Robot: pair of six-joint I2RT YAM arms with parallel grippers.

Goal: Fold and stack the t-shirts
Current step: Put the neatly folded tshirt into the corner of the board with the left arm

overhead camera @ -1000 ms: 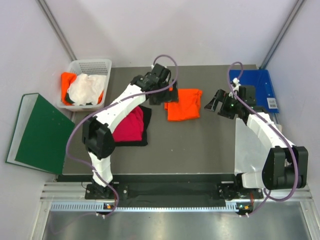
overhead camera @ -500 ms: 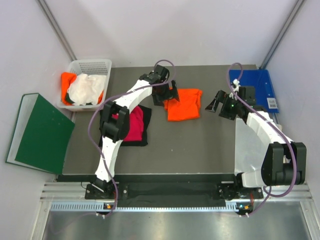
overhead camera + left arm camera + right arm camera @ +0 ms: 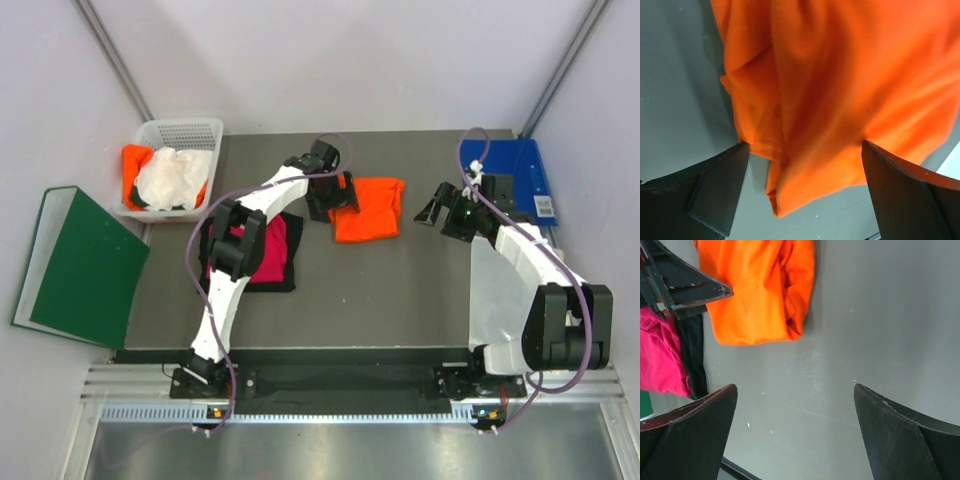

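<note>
The orange t-shirt [image 3: 370, 210] lies folded on the bench [image 3: 380, 290], in the back-middle part, a bit rumpled on its right side. The L pincer [image 3: 333, 198] is fully open and holds nothing. In the wrist view, the shirt's left edge and corner sit between its two fingers. The R pincer [image 3: 795, 387] is also fully open and empty. It hangs over bare bench just beside the shirt's right edge, not touching it.

The stack seems to be the magenta t-shirt [image 3: 268, 250] on top of the black t-shirt [image 3: 291, 277], near the L arm. The basket [image 3: 180, 124] has a white t-shirt [image 3: 170, 178] and another orange one [image 3: 131, 160] waiting. So I think the step now is to take the folded orange shirt and bring it onto the stack.

To do it well:
- Go low w/ the L pincer before closing, so that one finger slides under ALL layers of the edge. If you catch the top layer only, the fold will prob. open when you lift.
- Bring the R pincer onto the right edge and grip there too. The cloth is soft and will sag in the middle.
- Lift both sides together and level, w/o pulling apart.
- Set it down w/ edges matching the magenta one, then open.
</note>
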